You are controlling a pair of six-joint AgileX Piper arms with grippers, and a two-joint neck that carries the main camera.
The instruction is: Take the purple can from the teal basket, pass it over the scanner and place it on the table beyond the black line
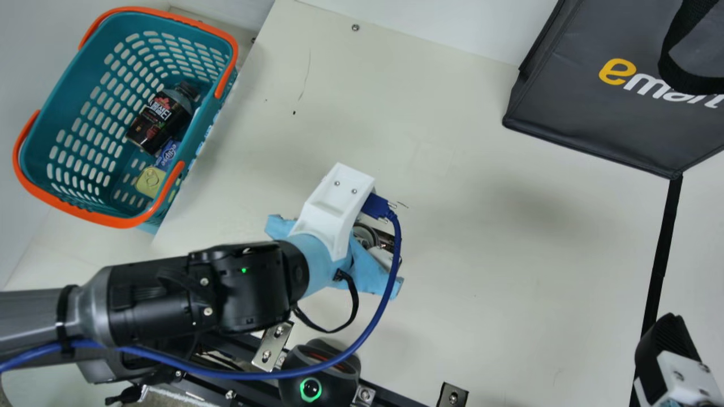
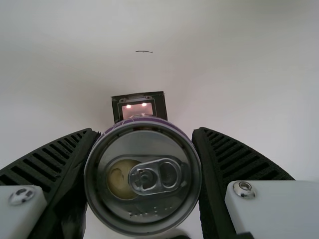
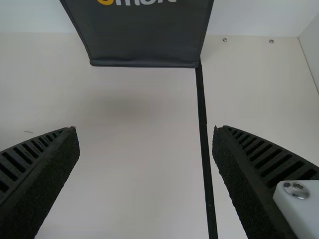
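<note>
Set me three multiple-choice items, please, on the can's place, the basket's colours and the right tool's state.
1. Where is the can?
A) On the table
B) In the bag
C) Held by the left tool

2. What colour are the handles of the basket?
A) Orange
B) Black
C) White

3. What state is the right tool in?
A) Shut on a bottle
B) Open
C) Shut with nothing in it

Key:
1. C: the left wrist view shows the can between that tool's fingers.
2. A: the main view shows orange handles on the teal basket.
3. B: the right wrist view shows that tool's fingers wide apart, with nothing between them.
</note>
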